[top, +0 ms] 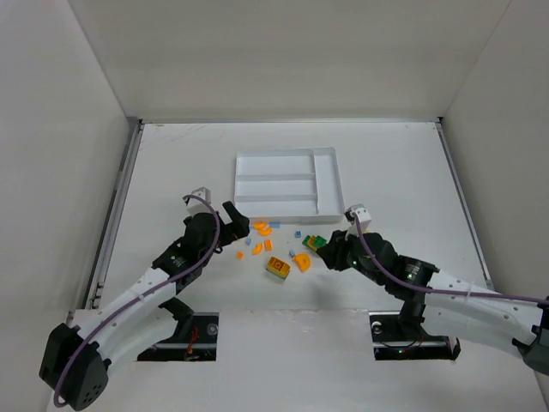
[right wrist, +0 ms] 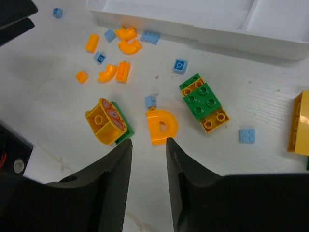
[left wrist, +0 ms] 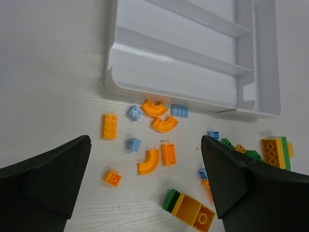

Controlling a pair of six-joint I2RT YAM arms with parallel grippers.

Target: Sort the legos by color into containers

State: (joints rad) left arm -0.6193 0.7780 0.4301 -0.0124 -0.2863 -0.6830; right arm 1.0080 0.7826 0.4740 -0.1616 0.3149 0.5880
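Observation:
The white tray (top: 238,180) lies mid-table, its slots bare; its near wall shows in the left wrist view (left wrist: 145,82) and the right wrist view (right wrist: 203,31). Legos lie scattered just in front of it (top: 266,240). My left gripper (top: 236,216) is wide open and empty (left wrist: 145,145) above an orange curved piece (left wrist: 149,161), an orange brick (left wrist: 169,153) and a light blue brick (left wrist: 133,143). My right gripper (top: 324,245) is open with a narrow gap, empty (right wrist: 148,145), its tips just short of an orange D-shaped piece (right wrist: 161,126).
A yellow block with a green plate (right wrist: 106,121) lies left of the D piece, and a green-and-orange block (right wrist: 203,102) lies to its right. A light blue plate (right wrist: 247,135) and a yellow block (right wrist: 301,123) lie further right. White walls enclose the table.

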